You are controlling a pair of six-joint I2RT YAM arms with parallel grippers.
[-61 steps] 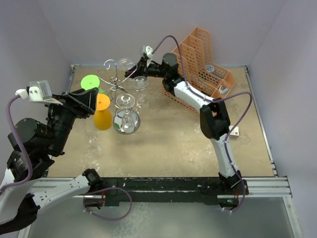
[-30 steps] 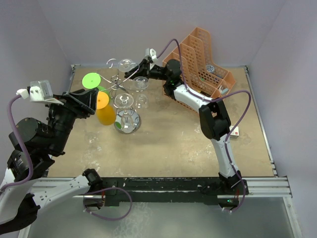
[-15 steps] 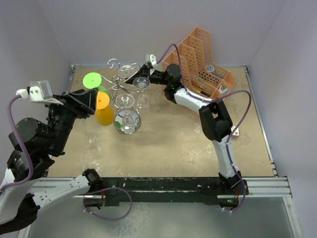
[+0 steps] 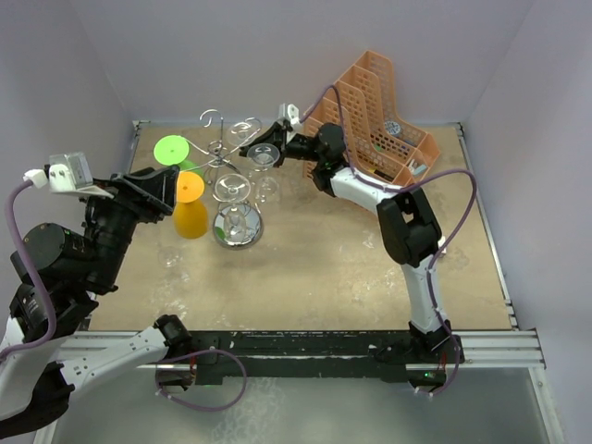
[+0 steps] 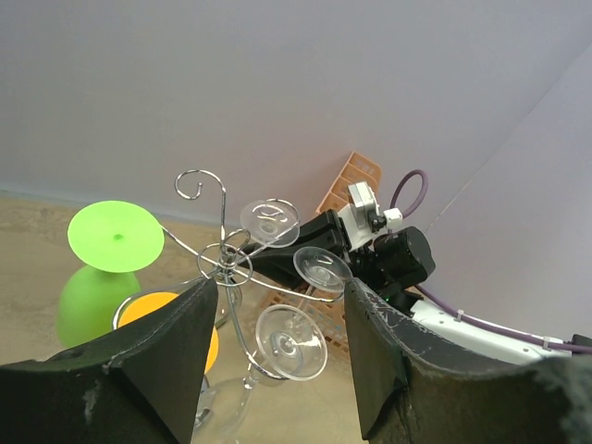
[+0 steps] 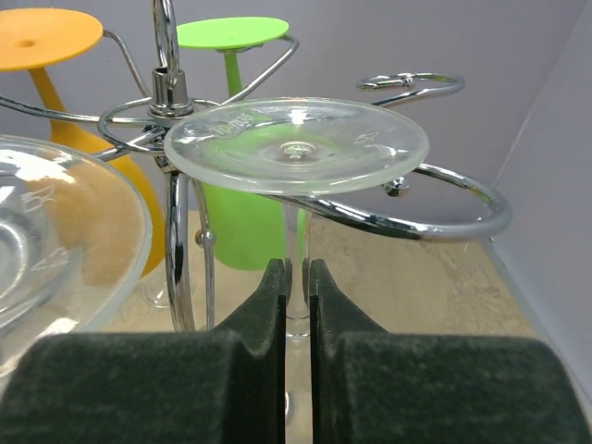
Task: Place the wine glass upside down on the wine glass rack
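Note:
The silver wire wine glass rack (image 4: pixel 220 153) stands at the back left on its round shiny base (image 4: pixel 238 228). My right gripper (image 6: pixel 296 268) is shut on the stem of a clear wine glass (image 6: pixel 296 146) held upside down. Its foot lies just over a curled rack arm (image 6: pixel 435 222); I cannot tell whether it rests on the arm. From above, that gripper (image 4: pixel 277 148) and the glass foot (image 4: pixel 264 154) sit at the rack's right side. My left gripper (image 5: pixel 277 370) is open, raised left of the rack (image 5: pixel 225 264), holding nothing.
Two more clear glasses (image 4: pixel 233 188) (image 4: pixel 240 125) hang from the rack. A green glass (image 4: pixel 169 149) and an orange glass (image 4: pixel 191 209) also stand upside down at its left. An orange mesh organiser (image 4: pixel 375 120) stands at the back right, just behind my right arm.
My right wrist has swung to the right and slightly nearer, still gripping the glass, whose foot has stayed at the rack's right side. The left arm has barely moved.

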